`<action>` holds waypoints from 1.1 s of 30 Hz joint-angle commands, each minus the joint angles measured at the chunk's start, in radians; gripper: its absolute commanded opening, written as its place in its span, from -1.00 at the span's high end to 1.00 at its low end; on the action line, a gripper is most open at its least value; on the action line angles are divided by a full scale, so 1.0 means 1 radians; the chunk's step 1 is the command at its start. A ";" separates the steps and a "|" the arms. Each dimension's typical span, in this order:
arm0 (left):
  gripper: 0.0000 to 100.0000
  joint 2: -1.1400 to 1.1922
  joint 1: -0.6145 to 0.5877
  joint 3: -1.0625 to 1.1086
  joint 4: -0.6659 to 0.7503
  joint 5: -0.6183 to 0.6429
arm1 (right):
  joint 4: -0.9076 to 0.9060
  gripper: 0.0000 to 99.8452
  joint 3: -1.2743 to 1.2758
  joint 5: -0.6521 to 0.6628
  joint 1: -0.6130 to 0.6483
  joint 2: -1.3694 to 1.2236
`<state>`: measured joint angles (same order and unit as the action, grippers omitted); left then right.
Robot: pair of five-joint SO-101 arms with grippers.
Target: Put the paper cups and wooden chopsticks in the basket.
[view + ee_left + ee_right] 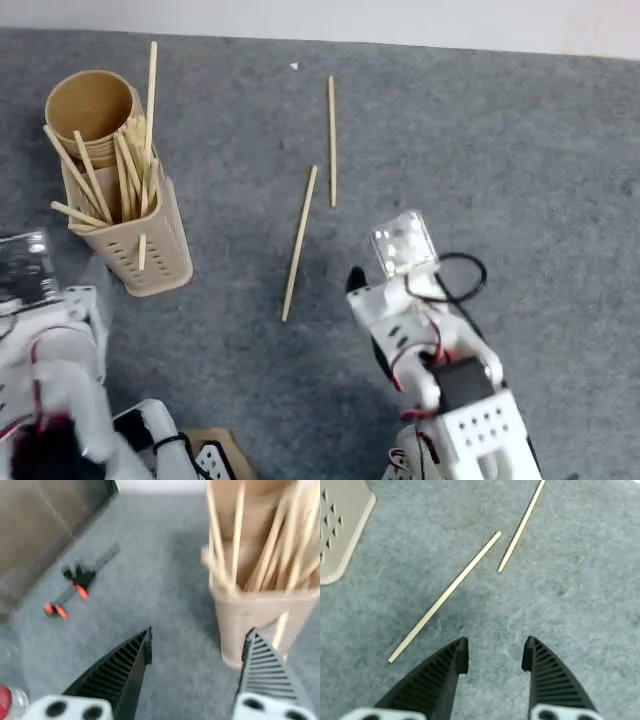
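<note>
"So, where do things stand on your end?"

"I have the paper cups stacked inside the basket, with a sheaf of chopsticks leaning out of it at all angles. Two are not in. The nearer chopstick lies flat on the grey carpet, well apart from the basket. The farther chopstick lies beyond it, farther again from the basket. Their ends come near each other without touching."

"And your claws?"

"My right gripper hangs over the carpet just short of the nearer chopstick, jaws spread and holding nothing. My left gripper sits just beside the basket, also spread wide and empty."

"What worries you?"

"Mostly the pick. A thin stick flat on soft pile gives me little to bite, so I judge the tips could dig into the carpet and roll it away. Closing where the two ends meet might nudge the second one. If I catch it near one end, I expect it to droop and swing."

"And the drop?"

"That basket looks tall, narrow and crowded. Coming in low, I could snag the leaning sticks, flick some out, or tip the whole thing."
</note>
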<state>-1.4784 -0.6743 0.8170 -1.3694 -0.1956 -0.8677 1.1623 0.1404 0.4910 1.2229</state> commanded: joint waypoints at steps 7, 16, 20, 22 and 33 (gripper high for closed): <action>0.39 -0.352 -0.119 0.622 0.250 -0.011 | 0.001 0.62 -0.576 0.044 -0.007 -0.694; 0.39 -0.314 -0.194 0.878 0.460 -0.008 | 0.002 0.62 -0.984 -0.153 -0.001 -1.182; 0.39 -0.315 -0.193 0.878 0.407 -0.006 | 0.005 0.62 -1.082 -0.258 0.045 -1.320; 0.39 -0.315 -0.194 0.878 0.407 -0.006 | 0.054 0.62 -1.101 -0.258 0.084 -1.369; 0.39 -0.315 -0.188 0.878 0.402 -0.006 | 0.142 0.62 -1.053 -0.259 0.054 -1.629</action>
<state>-1.7898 -0.8554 1.6763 -0.9628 -0.1972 -0.7419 0.1189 -0.1066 0.5785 -0.3621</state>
